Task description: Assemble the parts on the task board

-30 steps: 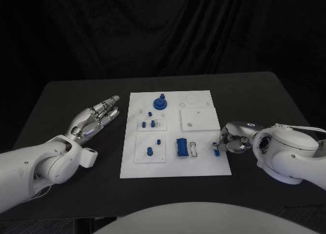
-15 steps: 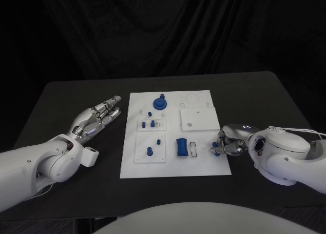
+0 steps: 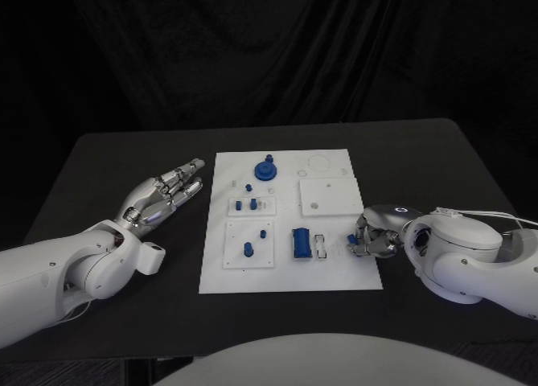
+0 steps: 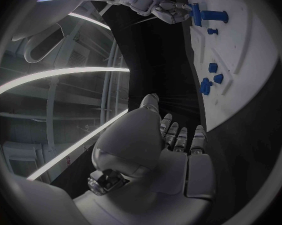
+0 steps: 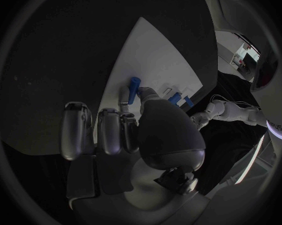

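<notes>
Step in hand, as I judge it: picking up a part. Right hand (image 3: 373, 237) pinches a small blue peg (image 5: 134, 88) at the right edge of the task board (image 3: 338, 273); peg's long axis looks tilted off vertical. Next: carry it to its socket, upright. Left hand (image 3: 164, 193) open, flat, empty, over the counter (image 3: 118, 161) left of the board.

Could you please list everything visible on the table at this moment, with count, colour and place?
Black table: one, under everything.
White task board plate: one, in the table's middle.
Large blue block part: one, lower middle of the board.
Blue round knob part: one, at the board's far edge.
Small blue peg parts: several, in the board's left panels.
Small blue part: one, pinched at the board's right edge.
Left hand: silver, flat, holds nothing, left of the board.
Right hand: silver, fingers pinching the small blue part.
</notes>
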